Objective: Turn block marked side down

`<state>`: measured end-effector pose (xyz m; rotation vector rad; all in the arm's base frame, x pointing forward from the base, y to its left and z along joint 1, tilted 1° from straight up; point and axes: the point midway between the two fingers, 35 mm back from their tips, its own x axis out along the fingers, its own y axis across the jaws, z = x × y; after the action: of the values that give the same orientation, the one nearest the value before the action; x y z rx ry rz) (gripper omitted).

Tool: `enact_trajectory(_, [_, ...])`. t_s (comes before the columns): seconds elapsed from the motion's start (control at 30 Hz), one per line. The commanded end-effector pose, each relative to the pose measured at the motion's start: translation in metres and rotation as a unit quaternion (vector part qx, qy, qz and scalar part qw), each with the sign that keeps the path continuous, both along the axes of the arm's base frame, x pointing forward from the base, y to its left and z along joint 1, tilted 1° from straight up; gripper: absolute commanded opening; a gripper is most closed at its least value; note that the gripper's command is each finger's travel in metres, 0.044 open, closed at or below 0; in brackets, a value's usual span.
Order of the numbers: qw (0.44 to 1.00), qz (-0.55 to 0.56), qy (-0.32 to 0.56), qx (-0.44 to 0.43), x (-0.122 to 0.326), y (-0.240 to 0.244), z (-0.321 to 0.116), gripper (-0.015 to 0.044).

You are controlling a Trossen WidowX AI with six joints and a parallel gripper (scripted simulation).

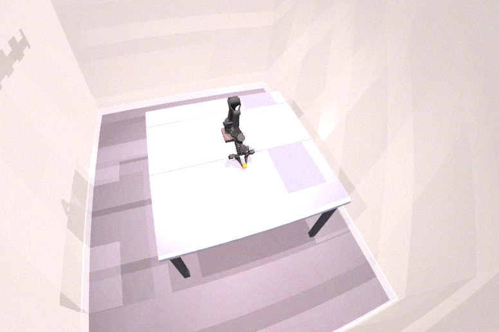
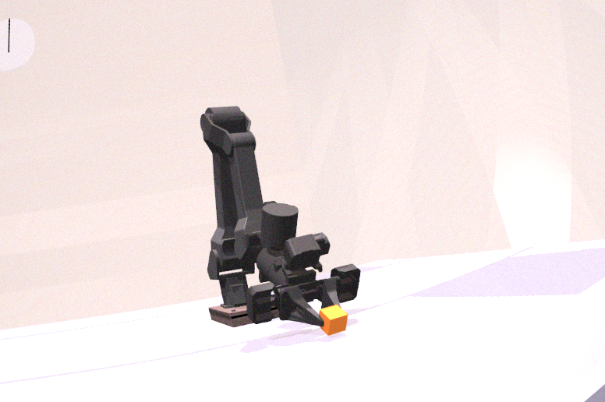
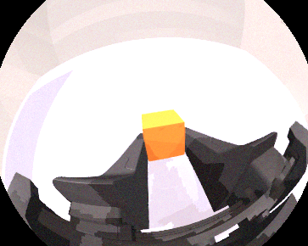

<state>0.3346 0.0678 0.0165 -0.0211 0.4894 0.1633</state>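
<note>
The block point(image 1: 244, 165) point(image 2: 334, 322) point(image 3: 165, 143) is a small orange cube. Its upper face looks yellow and its side faces orange; I cannot tell whether the yellow is a mark or bright light. My gripper point(image 1: 244, 164) point(image 2: 330, 315) point(image 3: 161, 134) is shut on the block, one fingertip against each of two opposite sides. The fingers point forward, nearly level, low over the white table point(image 1: 209, 207) point(image 2: 440, 363) point(image 3: 96, 97). The block looks almost level and very close to the table top; I cannot tell whether it touches. Its underside is hidden.
The arm's brown base plate point(image 1: 226, 135) point(image 2: 233, 316) stands on the table behind the gripper. Pale violet patches of shade lie on the table top. The table's front edge point(image 1: 253, 234) is well away from the block.
</note>
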Motion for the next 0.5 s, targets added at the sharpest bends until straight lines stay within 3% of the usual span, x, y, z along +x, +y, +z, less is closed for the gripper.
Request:
enact_trajectory(0.0, [1.0,-0.003,-0.001,0.002,0.0002,-0.0006,0.0,0.0079])
enact_trajectory(0.47, [1.0,-0.003,-0.001,0.002,0.0002,-0.0006,0.0,0.044])
